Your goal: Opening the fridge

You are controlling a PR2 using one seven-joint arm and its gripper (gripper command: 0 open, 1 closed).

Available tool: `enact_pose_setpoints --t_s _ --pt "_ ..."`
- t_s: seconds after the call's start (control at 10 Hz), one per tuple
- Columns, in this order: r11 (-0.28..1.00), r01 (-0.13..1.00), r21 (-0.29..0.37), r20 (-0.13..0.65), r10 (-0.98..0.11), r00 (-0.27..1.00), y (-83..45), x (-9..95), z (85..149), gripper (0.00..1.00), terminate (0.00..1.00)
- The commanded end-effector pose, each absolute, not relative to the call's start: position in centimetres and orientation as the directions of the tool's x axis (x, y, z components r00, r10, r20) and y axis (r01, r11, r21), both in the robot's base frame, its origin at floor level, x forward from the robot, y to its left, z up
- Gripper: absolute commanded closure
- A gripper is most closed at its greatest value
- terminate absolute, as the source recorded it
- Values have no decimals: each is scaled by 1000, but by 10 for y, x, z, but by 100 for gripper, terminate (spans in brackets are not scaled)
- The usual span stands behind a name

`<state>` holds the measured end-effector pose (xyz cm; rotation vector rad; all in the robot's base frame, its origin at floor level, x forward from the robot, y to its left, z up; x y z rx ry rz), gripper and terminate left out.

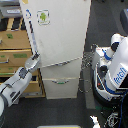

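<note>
The gripper (34, 61), its jaw state not discernible, is held at the fridge (62, 35) door's lower left edge, the white door rising directly above it; slippage is risked if purchase is shallow.

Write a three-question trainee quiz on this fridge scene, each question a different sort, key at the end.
1. True or false: the tall white fridge has its large upper door wide open.
2. Which colour is the small sticker on that door? A red, B green-and-white, C blue.
3. Fill in: the grey gripper reaches toward the fridge's ___ edge, by the exterior view.

Key: 1 false, it looks slightly open. 2 B. 3 left.
</note>
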<state>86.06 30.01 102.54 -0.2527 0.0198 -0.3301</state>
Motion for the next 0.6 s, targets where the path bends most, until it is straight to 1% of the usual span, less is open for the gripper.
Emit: enact_pose_setpoints --t_s 0.1,0.2,0.3,0.4,0.5,0.6 --pt "778 614 -136 242 -575 782 293 568 1233 100 0" --pt "735 670 -99 310 -617 723 265 526 1285 100 0" --pt "704 706 -78 341 -646 682 243 494 1315 100 0" --pt "601 798 -56 365 -731 576 199 423 1354 100 0" --pt "643 764 -58 335 -708 621 216 450 1334 100 0" --pt "705 703 -96 269 -661 700 245 504 1276 100 0"
